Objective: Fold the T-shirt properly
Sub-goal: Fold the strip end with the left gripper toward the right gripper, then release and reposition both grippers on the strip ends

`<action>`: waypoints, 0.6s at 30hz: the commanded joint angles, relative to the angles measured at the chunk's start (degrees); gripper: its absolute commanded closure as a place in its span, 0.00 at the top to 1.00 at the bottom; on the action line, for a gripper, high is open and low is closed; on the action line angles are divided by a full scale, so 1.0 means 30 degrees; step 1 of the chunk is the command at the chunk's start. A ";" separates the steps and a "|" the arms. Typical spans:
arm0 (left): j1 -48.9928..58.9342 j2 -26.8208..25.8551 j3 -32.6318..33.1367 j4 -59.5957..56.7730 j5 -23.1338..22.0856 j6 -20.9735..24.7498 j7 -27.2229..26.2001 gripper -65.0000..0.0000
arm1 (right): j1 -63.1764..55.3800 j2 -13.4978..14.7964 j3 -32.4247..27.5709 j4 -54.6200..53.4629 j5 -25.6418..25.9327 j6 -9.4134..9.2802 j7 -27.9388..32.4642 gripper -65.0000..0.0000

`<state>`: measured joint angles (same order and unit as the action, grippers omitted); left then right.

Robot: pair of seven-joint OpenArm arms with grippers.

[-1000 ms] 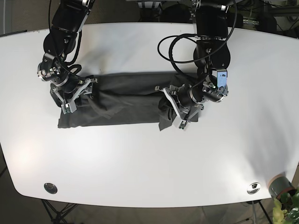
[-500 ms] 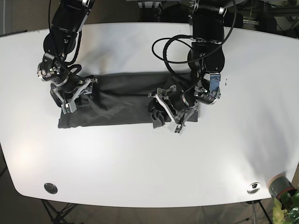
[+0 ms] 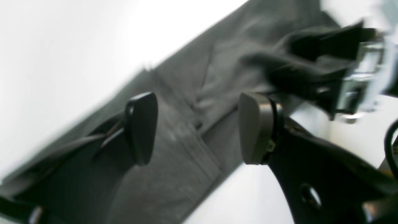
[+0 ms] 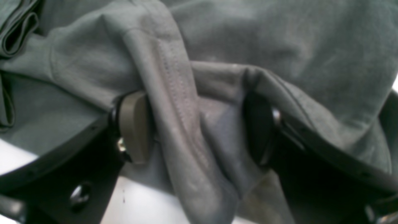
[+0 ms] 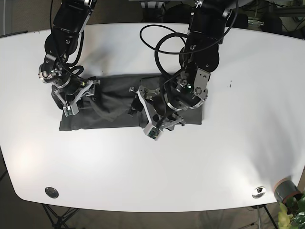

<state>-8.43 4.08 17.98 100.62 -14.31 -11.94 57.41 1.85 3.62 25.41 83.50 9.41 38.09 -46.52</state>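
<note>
Base: T-shirt (image 5: 119, 107) lies as long dark band left-right across middle of white surface (image 5: 143, 171). Left gripper (image 5: 151, 119) sits over band's mid-to-right part, right gripper (image 5: 71, 98) at far-left end. Jaw state unreadable from here.

Left wrist: blurred. Left jaws wide apart, shirt below and between pads (image 3: 141, 127), nothing visibly clamped; right arm's gripper at band's other end.

Right wrist: right jaws straddle bunched fold of shirt (image 4: 186, 124); cloth fills gap, firm clamp or loose — cannot tell.
</note>
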 commanded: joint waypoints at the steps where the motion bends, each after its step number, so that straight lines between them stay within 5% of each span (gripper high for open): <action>1: -0.0107 0.0033 -0.1348 0.0468 0.0241 -0.0487 -0.0279 0.60 | 0.0161 0.0128 0.0014 0.0693 0.0014 0.0096 -0.0419 0.66; 12: 0.1387 -0.1286 -0.6036 0.0380 0.0124 -0.3593 -0.0308 0.59 | 0.0278 0.0831 0.0160 0.3857 0.4292 -0.0109 -0.2734 0.67; 18: 0.2266 -0.1256 -0.8176 -0.0206 0.0124 -0.4883 -0.1011 0.54 | 0.1861 0.1124 0.3325 0.3359 0.6373 -0.0344 -0.5137 0.68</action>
<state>-1.45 0.51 -5.45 99.96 -13.50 -25.61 56.73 4.34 5.91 31.97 94.37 26.92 37.65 -60.12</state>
